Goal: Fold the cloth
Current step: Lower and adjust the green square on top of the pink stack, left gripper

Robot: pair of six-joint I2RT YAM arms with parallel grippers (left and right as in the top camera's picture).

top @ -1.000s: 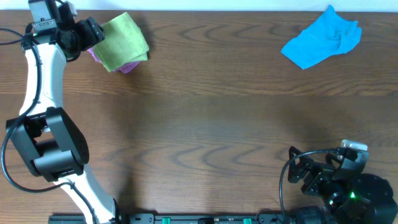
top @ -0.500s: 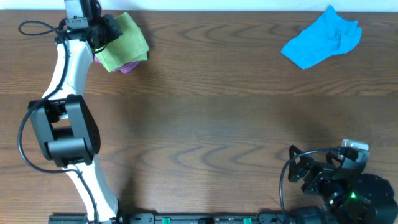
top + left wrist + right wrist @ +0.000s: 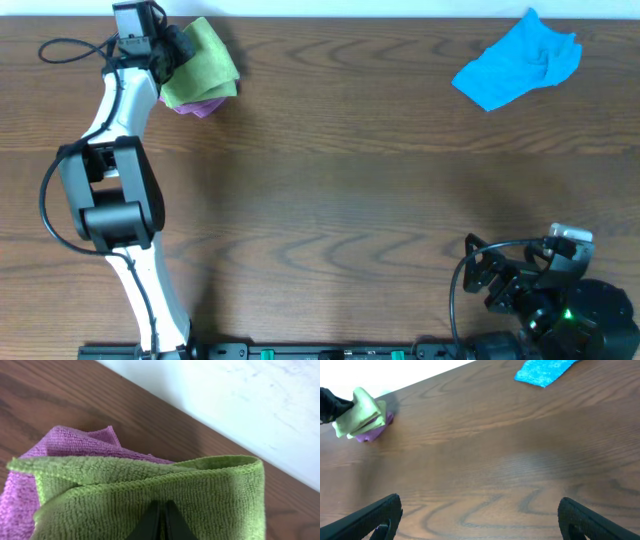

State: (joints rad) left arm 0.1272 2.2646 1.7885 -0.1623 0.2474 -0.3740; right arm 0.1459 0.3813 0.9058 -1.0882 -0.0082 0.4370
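On a brown wood table (image 3: 330,180), up by the far edge, a green cloth (image 3: 205,62), fuzzy and folded over into a soft loop. Right under the green cloth, a purple cloth (image 3: 205,106), peeking out on the side nearer the robot. Touching, one on top of the other.

At the left edge of the green cloth, the left end effector (image 3: 172,50), black, pressed together and pinching the green cloth's fold. From the left wrist, two dark fingers (image 3: 152,522) tight side by side, with fuzzy green all round the tips. Reaching up to the green cloth from the near edge, the white left arm (image 3: 110,110).

Far to the right of the green cloth and level with it, a blue cloth (image 3: 518,62), crumpled, lying alone on the wood.

Well apart from the green cloth, down at the near right corner, the right end effector (image 3: 480,504), spread wide over bare wood. Close by, a tiny green light (image 3: 567,316) on the dark base, a black cable (image 3: 462,290) looping round, and a small white piece (image 3: 570,236). Any writing there too small to read.

Just behind the green cloth, past the table's edge, a white wall (image 3: 240,400) with faint grey marks. All across the wood, wavy dark grain lines and a bit of shine.
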